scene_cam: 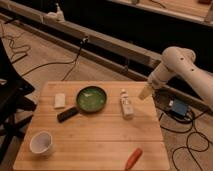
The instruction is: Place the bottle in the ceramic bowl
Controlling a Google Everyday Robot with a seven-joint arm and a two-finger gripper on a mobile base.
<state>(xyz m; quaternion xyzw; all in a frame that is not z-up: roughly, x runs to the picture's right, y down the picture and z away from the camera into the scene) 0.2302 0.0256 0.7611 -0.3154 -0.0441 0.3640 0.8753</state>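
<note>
A wooden tabletop (pixel 100 132) carries 1 small cream bottle (pixel 127 106), lying right of centre just beside a green frying pan (pixel 91 99). The white ceramic bowl (pixel 41 142) sits well apart, at the near left corner. The end effector (pixel 146 92) hangs just right of the bottle, probably to line up a grasp. I cannot tell if it is open or closed.

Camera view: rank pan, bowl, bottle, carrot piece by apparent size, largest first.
1. green pan, handle included.
2. white bowl.
3. bottle and orange carrot-like piece: alike in length, the latter nearer the camera, so unranked.
The gripper hangs just right of the bottle.
</note>
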